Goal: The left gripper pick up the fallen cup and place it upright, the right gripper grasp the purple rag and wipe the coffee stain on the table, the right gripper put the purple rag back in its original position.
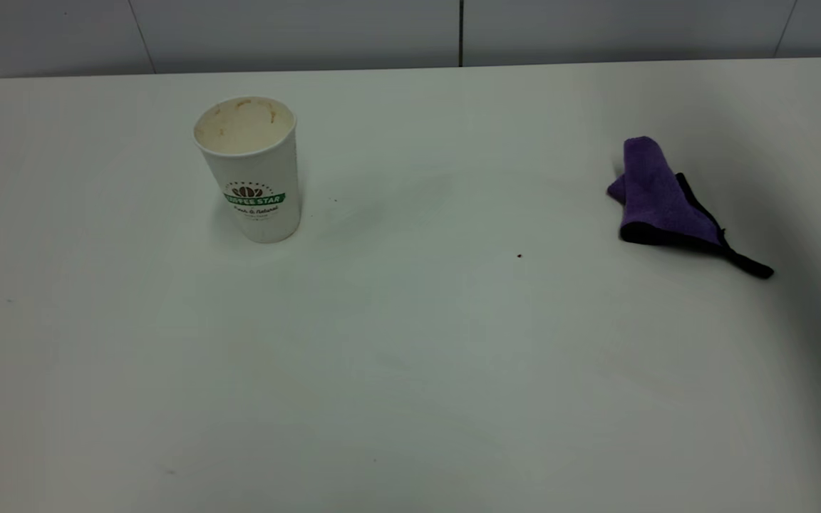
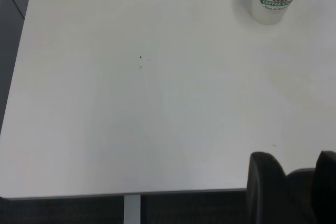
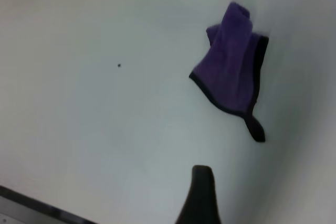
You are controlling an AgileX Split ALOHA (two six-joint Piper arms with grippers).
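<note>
Cup upright, rag lying at right.
Cup (image 1: 250,171) mouth up on table (image 1: 410,370); rag (image 1: 667,203) tail points near-right; grippers' jaws: left partly open, right cannot tell.

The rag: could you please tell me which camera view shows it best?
The right wrist view shows the rag best: it looks largest there, with its black edging and corner tail plain. The exterior view shows the rag whole but smaller, lying crumpled at the table's right. The left wrist view misses it.

The left gripper (image 2: 294,174) shows two blunt, matte black fingers (image 2: 265,182); the right gripper's one visible black finger (image 3: 200,195) tapers upward.
</note>
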